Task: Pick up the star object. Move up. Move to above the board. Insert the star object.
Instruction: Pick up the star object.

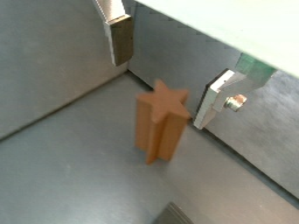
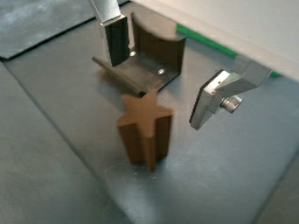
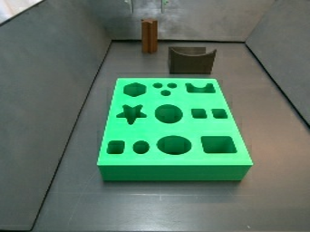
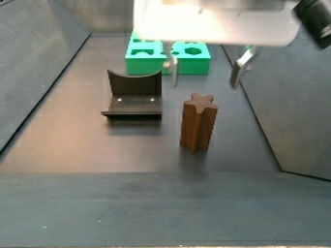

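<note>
- In a wrist view, one star object [image 1: 162,124] stands upright on the grey table [image 1: 70,175]; the gripper [image 1: 173,68] hangs above it with its jaws spread wide, two silver fingers [image 1: 121,38] in sight, neither touching the peg
- In a wrist view, the same single star object [image 2: 145,131] shows its ridged sides and star top; just behind it sits one fixture [image 2: 149,61], and a thin strip of the board [image 2: 222,50] shows green beyond; the gripper [image 2: 163,74] is open, with one finger over the fixture and one beside the peg
- In a side view, one board [image 3: 171,130] lies in the middle of the table [image 3: 72,136], carrying thirteen holes in three rows, among them one star hole [image 3: 130,113] and one hexagon; all look empty. Behind it stand the star object [image 3: 149,35] and the fixture [image 3: 190,60]; the gripper [image 3: 152,9] is blurred at the top edge above the peg
- In a side view, the star object [image 4: 196,123] stands alone near the front, the fixture [image 4: 135,95] beside it, the board [image 4: 169,54] behind; the gripper [image 4: 204,66] hovers above and behind the peg, jaws apart, holding nothing
</note>
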Controlling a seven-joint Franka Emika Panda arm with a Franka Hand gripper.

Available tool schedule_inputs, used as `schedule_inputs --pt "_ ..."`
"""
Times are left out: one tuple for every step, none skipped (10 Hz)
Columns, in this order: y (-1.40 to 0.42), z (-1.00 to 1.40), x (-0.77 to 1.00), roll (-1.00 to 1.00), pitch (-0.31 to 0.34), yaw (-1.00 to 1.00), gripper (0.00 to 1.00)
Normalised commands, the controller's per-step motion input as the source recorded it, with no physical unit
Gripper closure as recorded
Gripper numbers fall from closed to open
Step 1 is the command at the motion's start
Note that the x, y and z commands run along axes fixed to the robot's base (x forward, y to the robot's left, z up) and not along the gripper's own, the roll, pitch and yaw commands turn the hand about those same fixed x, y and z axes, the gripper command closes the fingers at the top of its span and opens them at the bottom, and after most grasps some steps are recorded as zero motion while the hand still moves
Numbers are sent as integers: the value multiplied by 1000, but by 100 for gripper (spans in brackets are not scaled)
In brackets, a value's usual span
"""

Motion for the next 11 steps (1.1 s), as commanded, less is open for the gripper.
schedule_inputs --pt "66 -669 329 -21 -116 0 0" --pt "83 -834 289 0 -130 0 0" --pt "134 -897 86 29 -139 0 0" --pt "234 -931 0 93 -123 20 0" --pt "243 -880 -123 164 -126 71 0" --pt "194 -577 0 70 -16 91 0" --pt "0 0 0 0 0 0 0" --pt "0 0 0 0 0 0 100" --pt "0 0 0 0 0 0 100" --pt "0 0 0 0 0 0 100" --pt "0 0 0 0 0 0 100"
